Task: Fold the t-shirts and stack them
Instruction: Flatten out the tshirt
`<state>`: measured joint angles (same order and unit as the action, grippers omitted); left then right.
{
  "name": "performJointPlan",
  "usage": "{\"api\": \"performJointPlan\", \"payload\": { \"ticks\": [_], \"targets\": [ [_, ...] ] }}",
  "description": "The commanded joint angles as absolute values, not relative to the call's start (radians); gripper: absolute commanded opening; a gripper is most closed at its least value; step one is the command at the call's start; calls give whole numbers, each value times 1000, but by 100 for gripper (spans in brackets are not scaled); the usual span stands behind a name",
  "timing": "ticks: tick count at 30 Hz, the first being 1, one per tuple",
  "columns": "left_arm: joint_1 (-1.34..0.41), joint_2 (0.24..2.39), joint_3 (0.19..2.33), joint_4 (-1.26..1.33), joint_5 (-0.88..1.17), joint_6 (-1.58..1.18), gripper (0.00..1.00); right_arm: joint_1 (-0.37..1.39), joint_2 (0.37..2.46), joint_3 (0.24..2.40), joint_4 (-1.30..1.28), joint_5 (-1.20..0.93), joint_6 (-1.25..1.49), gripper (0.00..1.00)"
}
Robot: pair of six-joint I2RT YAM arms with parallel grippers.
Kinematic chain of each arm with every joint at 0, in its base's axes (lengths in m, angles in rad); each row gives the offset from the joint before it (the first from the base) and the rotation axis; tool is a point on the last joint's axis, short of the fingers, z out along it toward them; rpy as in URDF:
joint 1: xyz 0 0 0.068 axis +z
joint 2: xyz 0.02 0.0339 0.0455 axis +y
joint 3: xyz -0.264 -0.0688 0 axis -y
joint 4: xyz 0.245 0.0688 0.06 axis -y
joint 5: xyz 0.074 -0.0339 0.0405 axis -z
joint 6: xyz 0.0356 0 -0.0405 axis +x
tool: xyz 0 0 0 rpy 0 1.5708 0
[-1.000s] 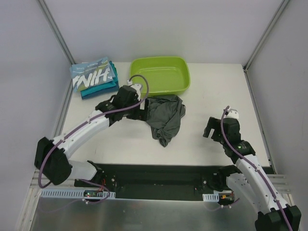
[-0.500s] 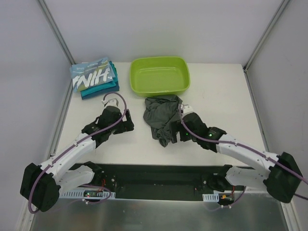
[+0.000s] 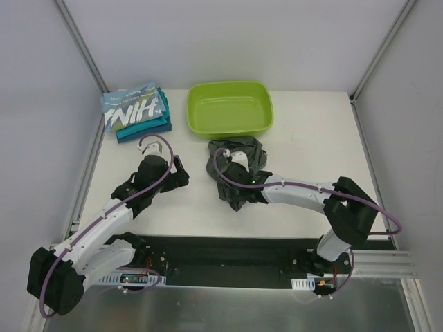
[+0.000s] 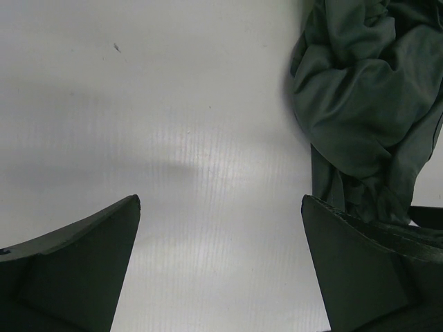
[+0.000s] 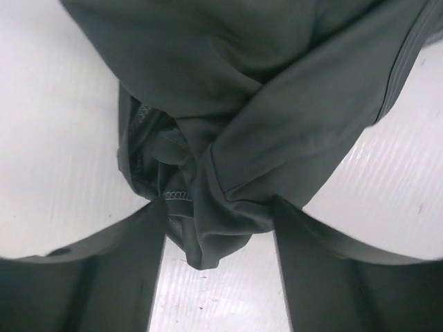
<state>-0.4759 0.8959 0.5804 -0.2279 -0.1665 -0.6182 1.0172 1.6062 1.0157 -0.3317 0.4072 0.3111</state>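
Grey cloth is seen bunched between the fingers of the right end effector (image 5: 220, 207). A hemmed fold of the grey shirt (image 5: 228, 131) fills the gap and touches both fingers, but whether it is truly pinched cannot be told from the wrist view. The left end effector (image 4: 221, 200) is held released, jaws wide, over bare bench (image 4: 173, 104), with the shirt's crumpled edge just to its right and untouched. The step in hand is judged to be the spreading of this shirt so that it can be folded. It lies in a heap under and just beyond the right end effector.

For this to be done well, a single layer should be taken rather than the whole knot. A hem or shoulder seam is better sought, since a grip through several layers would lift the heap as a lump. A second hold by the left end effector is advised, on the same edge and well apart from the first, so the cloth can be drawn flat between the two. The pull should be kept low and slow, as thin fabric is likely to slip.

Beyond the right end effector, a lime-green tub (image 3: 228, 131) stands close to the shirt's far edge and should not be snagged. Farther off, beyond the left end effector, a light blue shirt (image 3: 131, 109) is laid folded on teal shirts (image 3: 149, 128). The grey one is to be stacked there.
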Motion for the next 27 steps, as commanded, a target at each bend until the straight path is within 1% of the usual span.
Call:
{"api": "performJointPlan", "payload": {
  "ticks": [1, 2, 3, 6, 8, 13, 14, 18, 20, 23, 27],
  "targets": [
    [-460, 879, 571, -206, -178, -634, 99, 1022, 1649, 1054, -414, 452, 394, 42],
    [-459, 879, 571, -206, -178, -634, 99, 1022, 1648, 1055, -420, 468, 393, 28],
    [-457, 882, 569, -206, -176, -634, 99, 1020, 1638, 1064, -428, 483, 387, 21],
    [-456, 887, 572, -206, -164, -629, 99, 1019, 1571, 1069, -433, 532, 350, 7],
    [-456, 893, 575, -206, -152, -624, 99, 1019, 1502, 1066, -443, 572, 327, 1],
    [-456, 922, 594, -203, -85, -586, 99, 983, 1246, 1008, -439, 638, 296, 1],
    [-456, 928, 598, -193, -60, -575, 99, 959, 1164, 984, -433, 637, 298, 1],
    [-459, 957, 600, -126, 122, -520, 99, 864, 927, 867, -394, 629, 321, 0],
    [-468, 979, 601, -89, 178, -511, 99, 813, 829, 809, -396, 626, 331, 1],
    [-477, 1038, 627, -77, 186, -502, 99, 744, 714, 727, -429, 630, 336, 1],
    [-479, 1144, 696, -72, 183, -506, 99, 666, 617, 651, -514, 678, 351, 1]
  ]
}}
